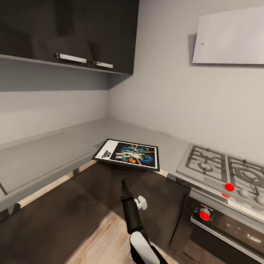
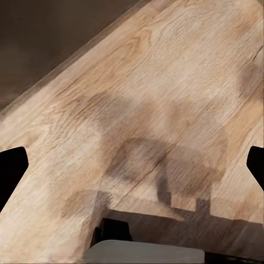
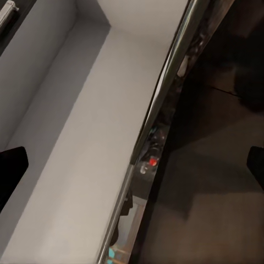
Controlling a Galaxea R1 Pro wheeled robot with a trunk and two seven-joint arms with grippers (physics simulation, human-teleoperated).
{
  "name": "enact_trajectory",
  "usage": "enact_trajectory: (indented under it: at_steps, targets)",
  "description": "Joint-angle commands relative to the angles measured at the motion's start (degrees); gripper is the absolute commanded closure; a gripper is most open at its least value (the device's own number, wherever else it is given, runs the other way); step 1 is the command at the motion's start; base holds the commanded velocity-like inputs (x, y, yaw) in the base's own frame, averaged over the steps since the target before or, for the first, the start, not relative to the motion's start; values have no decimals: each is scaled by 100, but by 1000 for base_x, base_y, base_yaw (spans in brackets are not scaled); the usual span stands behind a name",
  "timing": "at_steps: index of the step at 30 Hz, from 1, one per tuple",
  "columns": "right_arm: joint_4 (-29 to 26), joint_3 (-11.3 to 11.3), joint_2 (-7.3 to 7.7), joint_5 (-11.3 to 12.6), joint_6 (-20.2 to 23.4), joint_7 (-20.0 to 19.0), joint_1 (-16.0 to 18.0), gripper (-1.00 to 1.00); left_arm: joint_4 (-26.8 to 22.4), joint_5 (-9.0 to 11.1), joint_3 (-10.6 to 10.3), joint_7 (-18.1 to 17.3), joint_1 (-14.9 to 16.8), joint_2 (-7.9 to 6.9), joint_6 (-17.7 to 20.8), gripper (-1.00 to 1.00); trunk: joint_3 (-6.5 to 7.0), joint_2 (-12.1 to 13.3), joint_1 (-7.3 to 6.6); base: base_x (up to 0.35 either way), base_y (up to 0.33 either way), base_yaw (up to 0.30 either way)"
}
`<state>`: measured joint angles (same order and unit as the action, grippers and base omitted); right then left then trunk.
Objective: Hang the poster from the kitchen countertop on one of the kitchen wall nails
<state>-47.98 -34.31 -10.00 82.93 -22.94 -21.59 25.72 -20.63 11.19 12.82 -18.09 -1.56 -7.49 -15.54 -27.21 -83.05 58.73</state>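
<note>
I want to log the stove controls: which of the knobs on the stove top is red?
The leftmost knob on the stove top is red; the two knobs to its right are grey.

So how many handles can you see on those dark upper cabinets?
2. Both are pale bar handles along the bottom edge of the dark wall cabinets, above the kitchen countertop: one farther left, the other nearer the corner. More cabinets may lie out of frame.

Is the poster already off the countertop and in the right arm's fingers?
No: in the head view the poster lies flat on the countertop at its front edge, with the right gripper below it and apart.
</note>
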Motion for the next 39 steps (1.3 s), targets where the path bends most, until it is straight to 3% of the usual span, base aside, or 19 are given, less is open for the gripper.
enact_trajectory:
  at_steps: [1,10,23,39]
  targets:
    - [9,-22,0,59,-27,-34,10,-100,210,55,26,-54,-2,-38,-13,-100,-5,-3,0,0,0,0]
    - [8,-23,0,57,-27,-30,17,-100,458,59,34,-54,-2,-82,-366,-100,-5,-3,0,0,0,0]
    - [-1,-15,0,57,-27,-29,15,-100,471,59,35,-55,-2,-94,-413,-100,1,-3,0,0,0,4]
    - [-1,-15,0,57,-36,-29,13,-100,464,59,37,-54,-2,-87,-446,-100,117,-3,0,0,0,90]
